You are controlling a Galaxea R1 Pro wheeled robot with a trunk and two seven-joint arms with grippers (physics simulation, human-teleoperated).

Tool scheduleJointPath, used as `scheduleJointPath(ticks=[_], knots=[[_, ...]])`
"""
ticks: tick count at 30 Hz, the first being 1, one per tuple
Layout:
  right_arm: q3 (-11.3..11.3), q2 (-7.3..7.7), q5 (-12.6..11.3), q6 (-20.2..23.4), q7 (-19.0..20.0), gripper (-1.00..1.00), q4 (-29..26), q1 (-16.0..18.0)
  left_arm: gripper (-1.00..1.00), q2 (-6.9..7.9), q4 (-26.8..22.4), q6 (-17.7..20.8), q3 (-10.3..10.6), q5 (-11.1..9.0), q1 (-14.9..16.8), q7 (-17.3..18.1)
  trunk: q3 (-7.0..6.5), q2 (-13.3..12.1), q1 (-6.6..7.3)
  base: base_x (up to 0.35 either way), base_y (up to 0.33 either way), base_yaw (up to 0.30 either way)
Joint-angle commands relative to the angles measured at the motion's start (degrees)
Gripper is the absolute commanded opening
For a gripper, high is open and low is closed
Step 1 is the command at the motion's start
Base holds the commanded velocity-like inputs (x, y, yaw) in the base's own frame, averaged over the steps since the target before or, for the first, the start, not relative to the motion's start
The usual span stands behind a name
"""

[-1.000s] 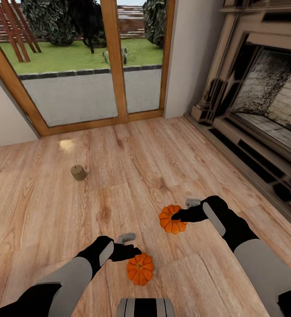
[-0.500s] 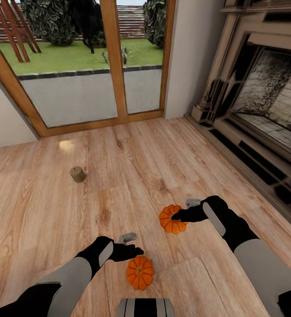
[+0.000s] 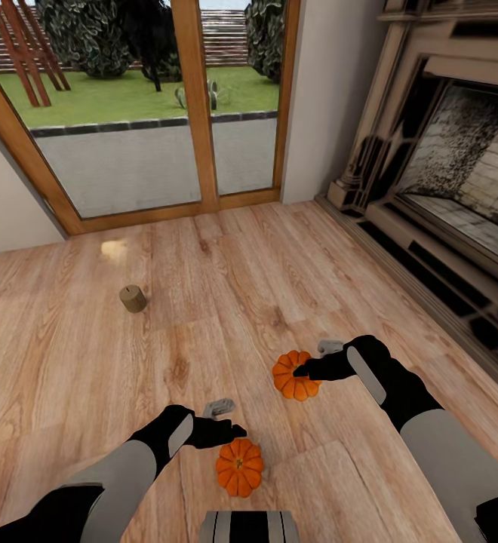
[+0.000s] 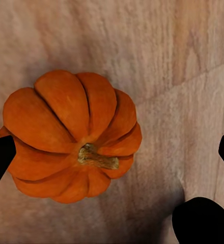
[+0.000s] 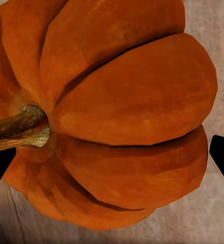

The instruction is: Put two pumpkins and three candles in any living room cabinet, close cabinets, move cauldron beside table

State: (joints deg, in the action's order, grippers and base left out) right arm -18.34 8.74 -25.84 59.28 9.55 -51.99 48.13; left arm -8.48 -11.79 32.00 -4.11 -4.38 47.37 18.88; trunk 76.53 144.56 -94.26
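**Currently: Both Grippers Staging Over the Two Pumpkins**

Both arms are reaching down toward the pale wood-plank floor (image 3: 204,302), one to each pumpkin, so that the two may be lifted together.

The left gripper (image 3: 230,431) is hovering just above the nearer bright orange ribbed pumpkin (image 3: 240,467), which is sitting at 6 o'clock in the head view. In the left wrist view its jaws are standing open, one dark fingertip (image 4: 0,158) touching or nearly touching the pumpkin's flank (image 4: 71,136) and the other well clear, so the pumpkin is lying off-centre in the opening.

The right gripper (image 3: 303,370) is sitting over the farther orange ribbed pumpkin (image 3: 294,375), slightly to 5 o'clock of the picture's centre. Its jaws are also standing open, a dark tip (image 5: 223,157) showing at each side of the pumpkin (image 5: 122,117), which is filling the gap between them.

One stubby tan-brown cylindrical candle (image 3: 133,298) is standing upright at 9 o'clock, well apart from both arms.

Open floor is lying on every side of the pumpkins. The stone fireplace surround (image 3: 430,181) is bounding the room at 2 to 3 o'clock, and the wood-framed glass doors (image 3: 196,105) at 12 o'clock.
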Motion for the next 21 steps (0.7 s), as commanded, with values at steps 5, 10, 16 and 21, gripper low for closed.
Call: scheduleJointPath(ticks=[5, 10, 16, 21], knots=[[-0.12, 0.05, 0.52, 0.13, 0.56, -1.0, -0.04, 0.04, 1.0, 0.03, -0.08, 0.63, -0.38, -0.38, 0.0, 0.11, 0.04, 0.02, 0.01, 0.0, 0.0, 0.0], [-0.12, 0.05, 0.52, 0.13, 0.56, -1.0, -0.04, 0.04, 1.0, 0.04, -0.07, 0.68, -0.37, -0.33, 0.0, 0.17, 0.04, 0.02, 0.01, 0.0, 0.0, 0.0], [-0.12, 0.05, 0.52, 0.13, 0.56, -1.0, -0.04, 0.04, 1.0, 0.05, -0.07, 0.69, -0.4, 0.26, 0.0, 0.22, 0.04, 0.02, 0.01, 0.0, 0.0, 0.0], [-0.12, 0.05, 0.52, 0.13, 0.6, -1.0, 0.01, 0.04, 1.0, 0.05, -0.03, 0.82, -0.44, 1.92, 0.0, 0.27, 0.04, 0.02, 0.01, 0.0, 0.0, 0.0]])
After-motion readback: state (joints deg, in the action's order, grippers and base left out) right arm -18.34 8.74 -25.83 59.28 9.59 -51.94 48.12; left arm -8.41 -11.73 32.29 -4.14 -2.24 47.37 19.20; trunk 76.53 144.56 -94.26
